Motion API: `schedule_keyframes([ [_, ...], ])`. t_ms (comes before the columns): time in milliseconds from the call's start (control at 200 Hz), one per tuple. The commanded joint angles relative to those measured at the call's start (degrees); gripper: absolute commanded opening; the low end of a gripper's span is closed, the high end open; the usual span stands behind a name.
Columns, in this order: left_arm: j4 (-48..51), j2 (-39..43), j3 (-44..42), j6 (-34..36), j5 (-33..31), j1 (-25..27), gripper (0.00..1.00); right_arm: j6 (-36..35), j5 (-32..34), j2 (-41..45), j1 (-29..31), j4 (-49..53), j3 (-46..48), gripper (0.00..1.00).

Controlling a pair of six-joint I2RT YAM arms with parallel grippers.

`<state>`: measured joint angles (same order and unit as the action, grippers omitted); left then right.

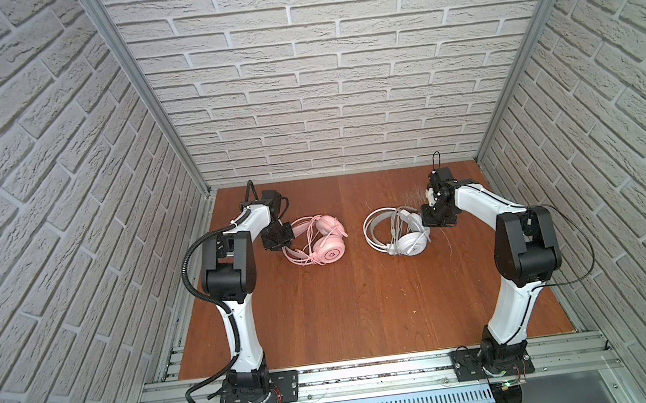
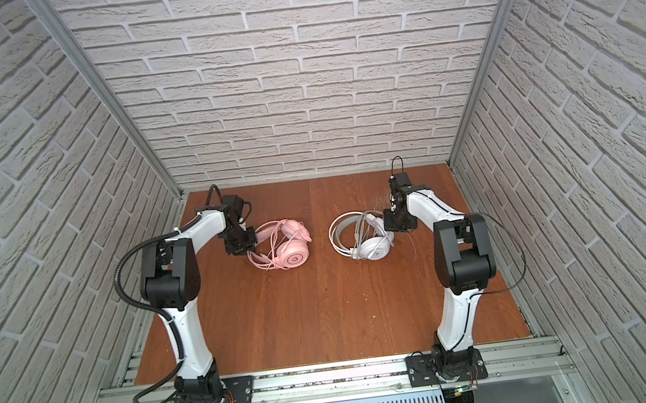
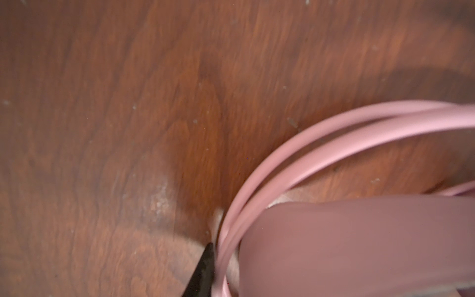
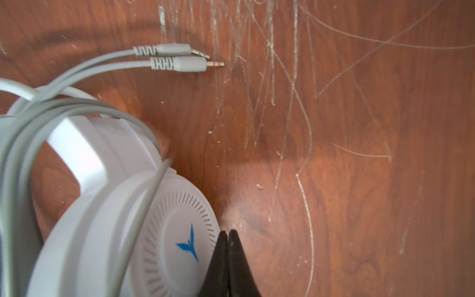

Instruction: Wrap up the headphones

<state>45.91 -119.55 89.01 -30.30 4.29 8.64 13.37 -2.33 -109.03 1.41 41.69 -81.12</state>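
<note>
Wood table (image 1: 368, 310); left claw (image 3: 203, 270) pinches pink headphones (image 1: 320, 240); right claw (image 4: 228, 257) closed, empty

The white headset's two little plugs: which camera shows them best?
The right wrist view: the two plugs lie side by side on the wooden table, sharp and close, beyond the white headset. In both top views the headset is small and its plugs too tiny to pick out. The left wrist view shows only pink.
</note>
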Motion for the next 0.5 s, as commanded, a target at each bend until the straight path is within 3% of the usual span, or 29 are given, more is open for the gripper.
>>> schedule_keyframes([
  [0, -0.3, -1.4, 2.2, 0.7, -1.0, -0.5, 0.25, 1.7, -2.6, -0.5, 1.2, -1.5, -1.8, 0.06],
  [250, -0.1, -0.6, 2.8, 0.2, -0.6, -0.5, 0.35, 2.2, -3.2, -1.4, 1.6, -1.5, -2.4, 0.06],
  [495, -1.3, 1.1, 1.3, -1.7, -0.1, -0.4, 0.47, 1.4, -2.5, 4.4, 1.0, -1.9, -0.5, 0.07],
])
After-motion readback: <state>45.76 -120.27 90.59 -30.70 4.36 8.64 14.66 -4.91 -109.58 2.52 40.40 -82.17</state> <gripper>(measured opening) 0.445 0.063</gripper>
